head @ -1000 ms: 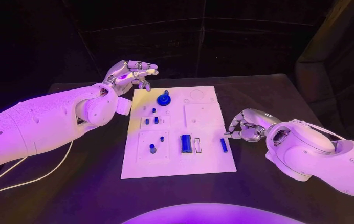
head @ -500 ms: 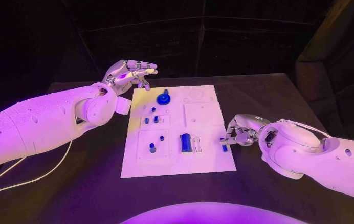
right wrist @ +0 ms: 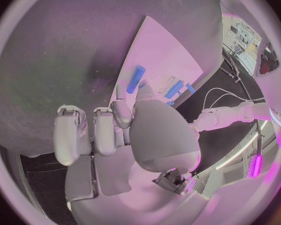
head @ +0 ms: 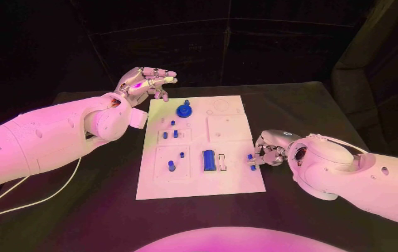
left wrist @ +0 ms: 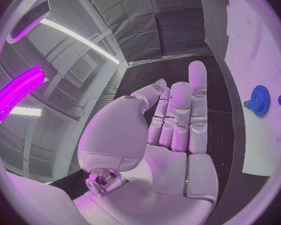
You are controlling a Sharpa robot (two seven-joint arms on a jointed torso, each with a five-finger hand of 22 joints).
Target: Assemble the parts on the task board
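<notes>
The white task board (head: 203, 186) lies mid-table. On it stand a blue gear (head: 183, 113), several small blue pegs (head: 170, 134) and a blue block (head: 209, 160). A long blue peg (head: 251, 160) lies flat at the board's right edge. My right hand (head: 267, 150) hovers raised near that edge, its fingertips close to this peg (right wrist: 136, 78); nothing is gripped, and I cannot tell whether they touch it. My left hand (head: 148, 82) hovers raised past the board's far left corner, fingers (left wrist: 178, 115) partly curled and close together, holding nothing. The left wrist view shows the gear (left wrist: 260, 100) off to the palm's side.
Black table (head: 83, 206) surrounds the board on all sides. A white cable (head: 41, 197) runs under my left arm. Dark curtains (head: 224, 45) close the back. More blue parts (right wrist: 175, 89) lie further along the board (right wrist: 159, 50) from my right hand.
My right hand has moved in above the table toward the board's right edge, nearing the long blue peg. The left hand has stayed where it was.
</notes>
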